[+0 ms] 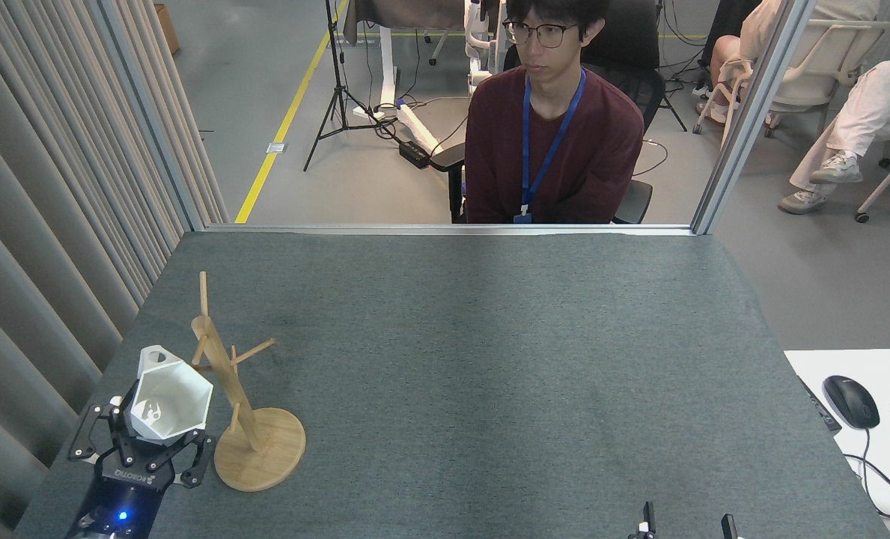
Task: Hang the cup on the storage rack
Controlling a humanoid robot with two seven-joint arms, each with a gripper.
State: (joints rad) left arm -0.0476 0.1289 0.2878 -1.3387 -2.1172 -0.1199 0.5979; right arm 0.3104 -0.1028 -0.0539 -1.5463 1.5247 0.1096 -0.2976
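The white faceted cup is held tilted above the table's near left corner, its open hexagonal rim facing up toward me. My left gripper is shut on its lower body. Its ring handle points away, close beside the left-pointing peg of the storage rack. That bamboo rack stands just right of the cup on its round base; whether the handle touches the peg is unclear. My right gripper shows only two separated fingertips at the bottom edge, open with nothing between them.
A person sits behind the table's far edge. Grey curtains close off the left side. A white desk with a mouse adjoins the right. Grey felt table surface stretches right of the rack.
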